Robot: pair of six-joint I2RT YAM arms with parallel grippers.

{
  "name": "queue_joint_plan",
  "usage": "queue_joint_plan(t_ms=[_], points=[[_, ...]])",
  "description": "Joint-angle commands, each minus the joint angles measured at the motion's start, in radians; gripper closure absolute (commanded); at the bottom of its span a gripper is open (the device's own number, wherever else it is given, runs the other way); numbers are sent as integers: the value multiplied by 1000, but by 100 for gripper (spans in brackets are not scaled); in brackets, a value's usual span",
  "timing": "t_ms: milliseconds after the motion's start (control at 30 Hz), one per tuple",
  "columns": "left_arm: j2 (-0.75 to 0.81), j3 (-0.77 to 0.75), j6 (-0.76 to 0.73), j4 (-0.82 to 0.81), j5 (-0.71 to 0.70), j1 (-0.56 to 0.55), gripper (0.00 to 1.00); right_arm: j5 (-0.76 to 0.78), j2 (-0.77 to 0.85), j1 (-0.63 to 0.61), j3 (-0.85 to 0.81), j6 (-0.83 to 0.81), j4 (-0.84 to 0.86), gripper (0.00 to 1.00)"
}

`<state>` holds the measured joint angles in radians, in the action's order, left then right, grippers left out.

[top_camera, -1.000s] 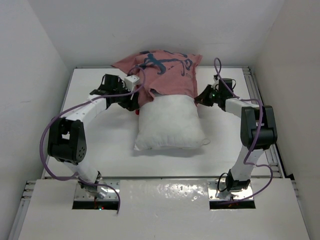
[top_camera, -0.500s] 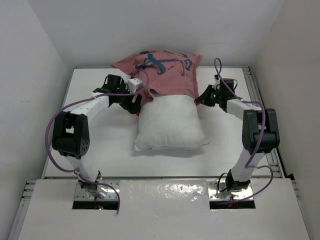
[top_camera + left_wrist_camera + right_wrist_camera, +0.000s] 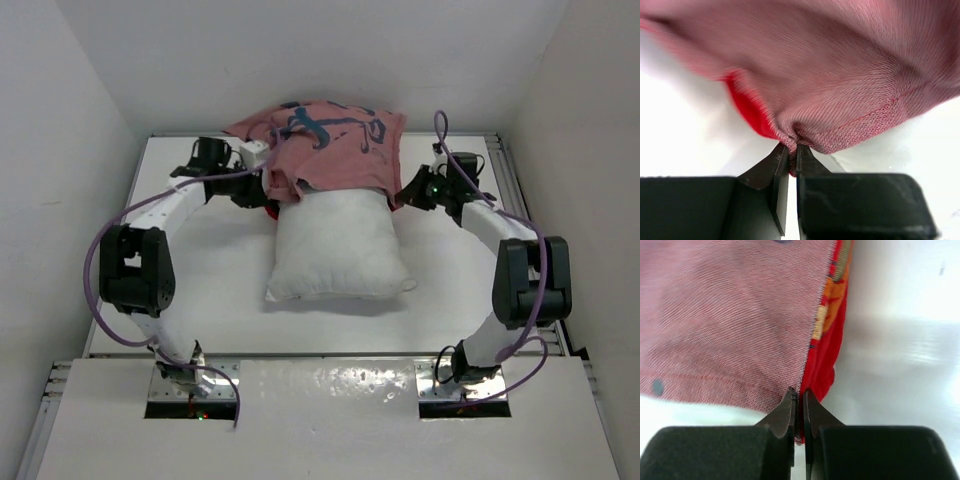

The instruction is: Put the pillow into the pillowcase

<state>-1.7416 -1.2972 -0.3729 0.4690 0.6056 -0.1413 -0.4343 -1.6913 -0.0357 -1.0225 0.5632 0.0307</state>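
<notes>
The plump white pillow (image 3: 340, 245) lies in the middle of the table, its far end under the dull pink pillowcase (image 3: 330, 150) with dark blue print. The case covers only that far part, and its open hem drapes across the pillow's top. My left gripper (image 3: 268, 190) is shut on the case's left hem corner; the pink weave (image 3: 840, 90) bunches between its tips (image 3: 792, 150). My right gripper (image 3: 397, 195) is shut on the right hem corner, where pink cloth (image 3: 730, 320) and a red-orange printed edge (image 3: 832, 335) meet at its tips (image 3: 799, 396).
White walls close in the table (image 3: 200, 290) on the left, back and right. A metal rail (image 3: 515, 190) runs along the right edge. Purple cables loop off both arms. Both arm bases stand at the near edge.
My left gripper shut on the left corner. The right arm moved slightly back and right, pulling the case's right corner outward.
</notes>
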Motion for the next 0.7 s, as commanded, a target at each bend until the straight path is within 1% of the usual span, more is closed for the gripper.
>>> queue_joint_plan(t_ms=[0, 33, 67, 100, 133, 200, 233, 267, 300, 333, 367, 400, 433, 500, 533, 567, 600, 667], points=[[114, -112, 29, -4, 109, 74, 100, -92, 111, -10, -28, -33, -63, 100], [140, -176, 57, -7, 144, 103, 100, -98, 149, -9, -63, -7, -75, 100], [149, -216, 74, -13, 148, 115, 100, -104, 168, -10, -83, 7, -90, 100], [158, -299, 116, -42, 120, 138, 100, -100, 185, -10, -108, 41, -97, 100], [165, -341, 135, -53, 117, 141, 100, -92, 205, -6, -134, 58, -100, 100], [162, -430, 176, -78, 134, 213, 100, -86, 249, 2, -201, 90, -55, 100], [153, -509, 202, -90, 137, 226, 100, -81, 263, 11, -235, 107, -42, 100], [146, -546, 230, -104, 140, 241, 100, -81, 284, 17, -252, 122, 3, 100], [140, -585, 288, -140, 144, 264, 100, -83, 292, 23, -273, 144, 21, 100], [130, -670, 325, -167, 140, 275, 100, -84, 295, 31, -296, 186, 34, 100], [102, -719, 360, -194, 134, 288, 100, -87, 288, 61, -368, 205, 44, 100], [82, -778, 446, -232, 122, 313, 100, -89, 280, 74, -416, 233, 35, 100], [38, -904, 475, -242, 90, 321, 100, -95, 266, 100, -532, 248, 14, 100], [-1, -1026, 537, -277, 34, 338, 100, -101, 236, 125, -643, 282, 6, 100], [-13, -1089, 551, -299, -8, 341, 100, -104, 202, 146, -697, 332, 9, 100], [-22, -1108, 560, -315, -16, 342, 100, -106, 182, 155, -781, 358, 20, 100], [-29, -1132, 566, -326, -21, 330, 100, -106, 167, 163, -818, 406, 26, 100], [-41, -1156, 565, -326, -33, 313, 100, -101, 107, 174, -942, 450, 31, 100]])
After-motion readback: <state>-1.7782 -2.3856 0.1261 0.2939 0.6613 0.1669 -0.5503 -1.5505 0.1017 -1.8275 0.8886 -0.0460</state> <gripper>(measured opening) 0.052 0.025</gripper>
